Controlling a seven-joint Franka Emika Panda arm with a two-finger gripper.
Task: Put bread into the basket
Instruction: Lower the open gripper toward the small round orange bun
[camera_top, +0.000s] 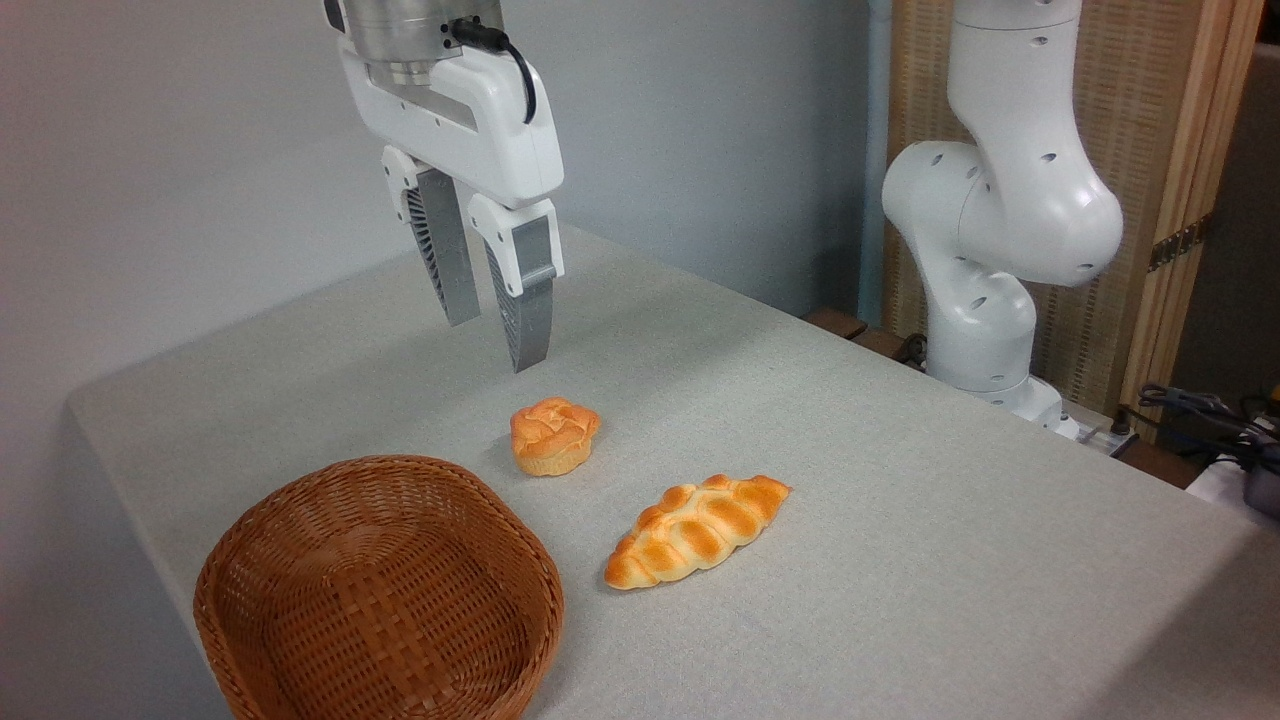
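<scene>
Sitting upright, bread (554, 435) knot-side up

Pale grey wall (180, 150) behind table, plain, evenly lit. Table (900, 560) covered in light grey speckled cloth, far corner toward wall. Woven cane screen (1150, 120) with light wood frame stood beyond table's right edge. Dark cables (1200, 410) lay near table's right corner. Soft, diffuse light; faint shadows.

Open air separates the parted claw (496, 342) from the bread (553, 435) at frame centre; the braided loaf (697, 529) lies lower right, the basket (300, 520) lower left.
</scene>
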